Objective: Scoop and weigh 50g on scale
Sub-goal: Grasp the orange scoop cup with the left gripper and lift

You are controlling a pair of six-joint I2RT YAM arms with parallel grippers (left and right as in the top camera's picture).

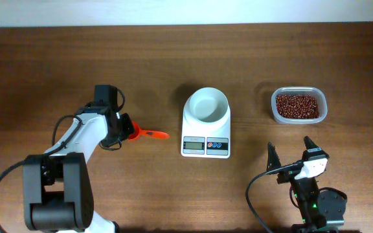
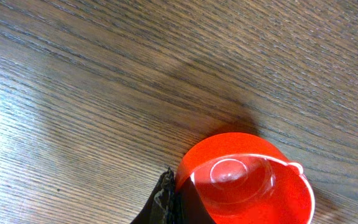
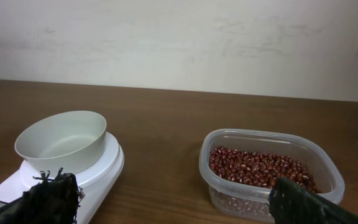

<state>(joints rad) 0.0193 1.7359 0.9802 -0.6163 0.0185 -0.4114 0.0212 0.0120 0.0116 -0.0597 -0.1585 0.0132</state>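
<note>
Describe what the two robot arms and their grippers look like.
Left arm: white links, black joints, looping black cable. Right arm: black base, white wrist piece, green light, black cable. Right gripper: two pointed black fingers.

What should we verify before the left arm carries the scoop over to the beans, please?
1. Left claw shut on the orange scoop: ok.
2. Scoop cup empty: ok.
3. White bowl on the scale empty: ok.
4. Bean tub uncovered, beans reachable: ok.
5. Right claw open and away from the tub: ok.
6. Scale display at zero: cannot tell, digits unreadable.
</note>
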